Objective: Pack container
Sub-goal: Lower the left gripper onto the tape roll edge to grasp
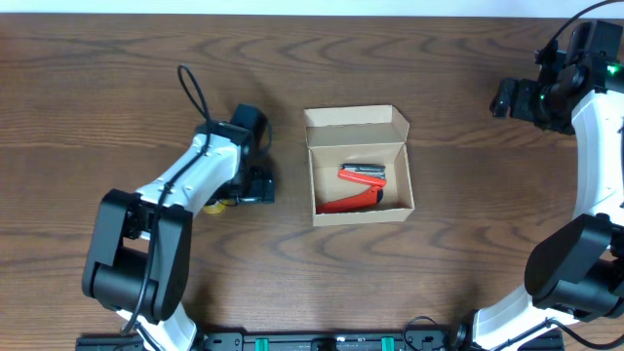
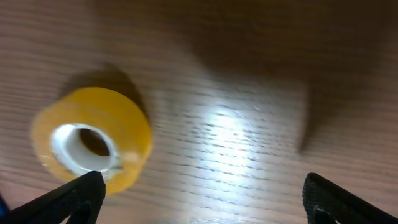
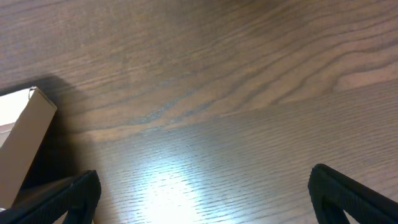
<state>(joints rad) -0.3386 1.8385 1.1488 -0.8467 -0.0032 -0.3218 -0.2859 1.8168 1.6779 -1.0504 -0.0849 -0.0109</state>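
Toward the table's (image 1: pixel 117 78) left side, the left gripper (image 2: pixel 202 194) hangs low, fingers spread, empty. The yellow plastic tape roll (image 2: pixel 93 138) sits far off-centre, beside one fingertip (image 2: pixel 74 199), so closing now could just nudge it away. Mid-table, the small tan cardboard container (image 1: pixel 363 215) sits lid-open with a red-handled tool (image 1: pixel 361 177) inside. By the far right corner, the right gripper (image 1: pixel 507 97) is splayed and empty.

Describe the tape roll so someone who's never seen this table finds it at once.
Start at the open cardboard box mid-scene. On its left, under the left gripper, the tape roll sits on the table. It's the only yellow ring, white-cored.
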